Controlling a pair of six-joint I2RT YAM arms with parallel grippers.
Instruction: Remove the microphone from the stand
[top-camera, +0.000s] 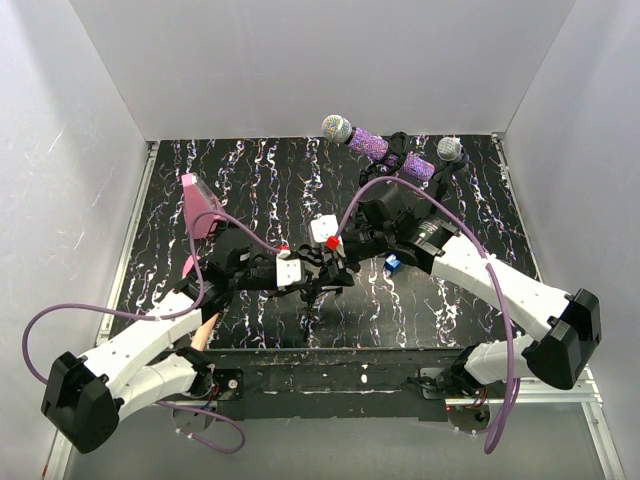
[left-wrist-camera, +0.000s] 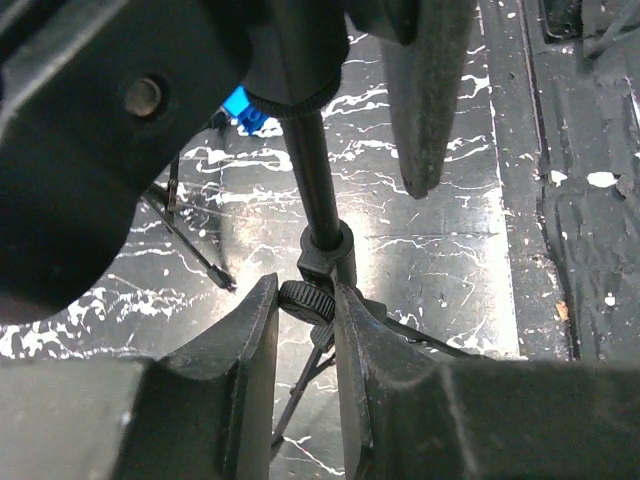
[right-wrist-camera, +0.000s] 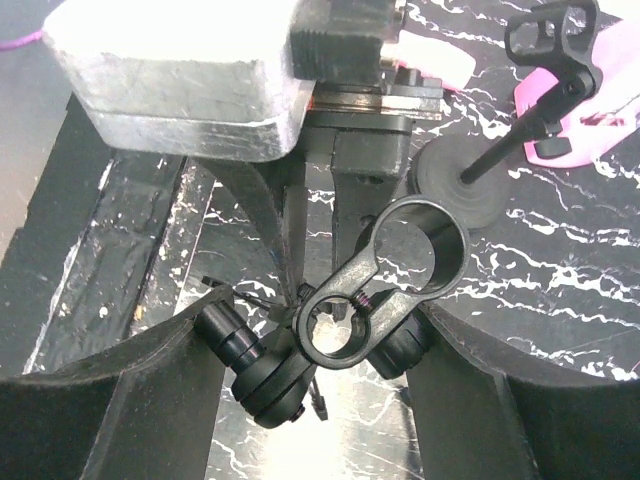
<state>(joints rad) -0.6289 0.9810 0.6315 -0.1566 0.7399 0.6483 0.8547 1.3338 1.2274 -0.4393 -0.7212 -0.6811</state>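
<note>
A small black tripod stand (top-camera: 322, 285) stands mid-table between both arms. My left gripper (top-camera: 312, 276) is shut on the knurled knob (left-wrist-camera: 305, 298) low on the stand's pole (left-wrist-camera: 315, 190). My right gripper (top-camera: 340, 258) is closed around the stand's head, its fingers (right-wrist-camera: 150, 385) pressing the side knobs (right-wrist-camera: 228, 338). The clip (right-wrist-camera: 385, 280) on that head is an empty double ring. A purple glitter microphone and a black one, both with silver heads, sit at the back by a black holder (top-camera: 398, 152). Neither gripper touches them.
A pink object (top-camera: 200, 208) lies at the back left. The right wrist view shows another black stand with a round base (right-wrist-camera: 460, 185) and a clip (right-wrist-camera: 552, 35), next to the pink object (right-wrist-camera: 590, 110). White walls enclose the table. Purple cables loop over both arms.
</note>
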